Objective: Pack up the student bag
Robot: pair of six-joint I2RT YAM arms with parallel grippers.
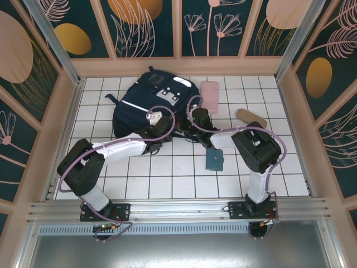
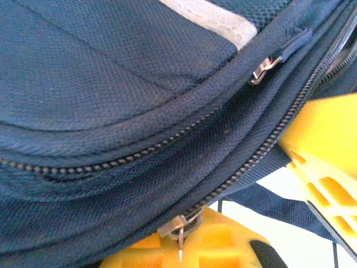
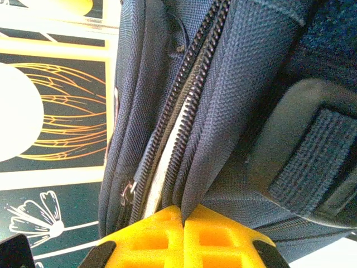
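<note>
Navy student bag (image 1: 138,106) pinched by jaws.

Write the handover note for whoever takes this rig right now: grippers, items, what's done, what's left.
Left gripper: shut, apparently pinching a zipper pull on the backpack.
Right gripper: shut on a fold of backpack fabric beside a zipper.
The backpack lies at the far side of the table, both arms at its near edge.
Loose on the table: pink case right of the backpack, tan case further right, teal notebook nearer the arms.
Done: backpack gripped; nothing visibly packed.
Left: open the zipper, load the three items, close it.
</note>
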